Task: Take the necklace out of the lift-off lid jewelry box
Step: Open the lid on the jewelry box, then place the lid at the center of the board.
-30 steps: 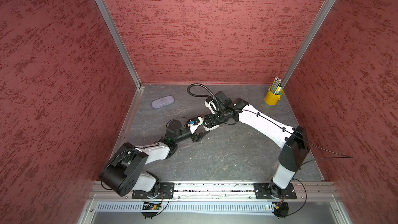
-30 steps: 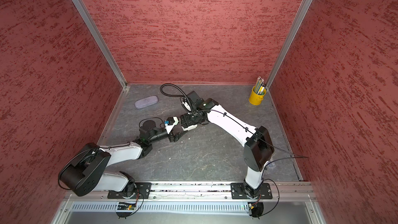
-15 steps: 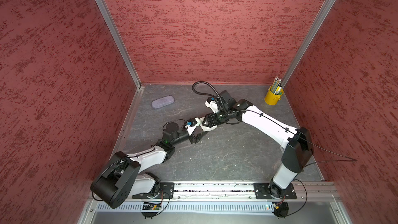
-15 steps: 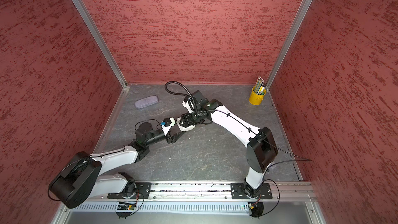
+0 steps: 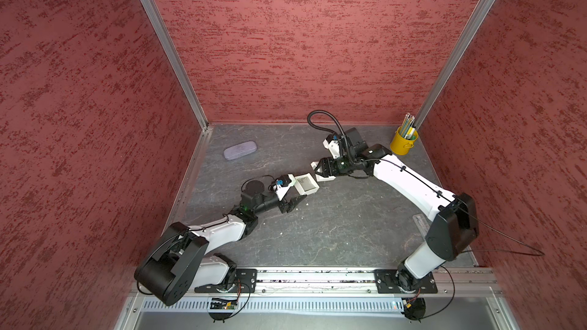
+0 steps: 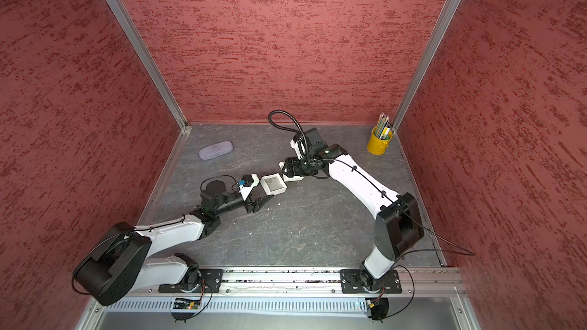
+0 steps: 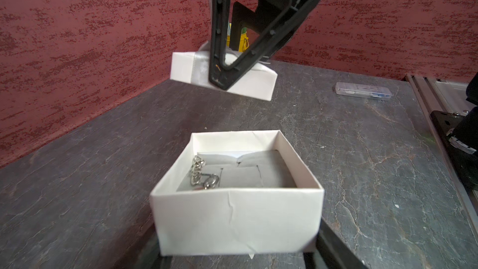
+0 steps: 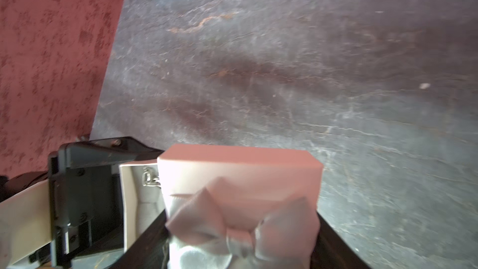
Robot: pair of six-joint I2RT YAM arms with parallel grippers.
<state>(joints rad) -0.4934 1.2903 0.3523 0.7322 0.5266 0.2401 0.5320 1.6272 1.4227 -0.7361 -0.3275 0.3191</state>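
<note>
**A:** Why is the lid (image 7: 186,69) off to the side?

**B:** My right end effector (image 5: 320,171) clamps it, raised above the table (image 7: 362,151), so the box (image 7: 236,218) stands open. The necklace (image 7: 200,174) lies bunched at one side of its grey insert (image 7: 269,174).

**A:** And the other arm?

**B:** I have my left end effector (image 5: 293,203) gripping the box. I judge it is placed to hold the box steady.

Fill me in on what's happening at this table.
A two-armed robot is getting a necklace out of a small white jewelry box. The right tool is clamped on the bow-printed lid, holding it off and to one side of the box. The box is held open above the table with the silvery necklace lying inside, not yet taken out. The left tool is right at the box's near side, gripping the box.
</note>
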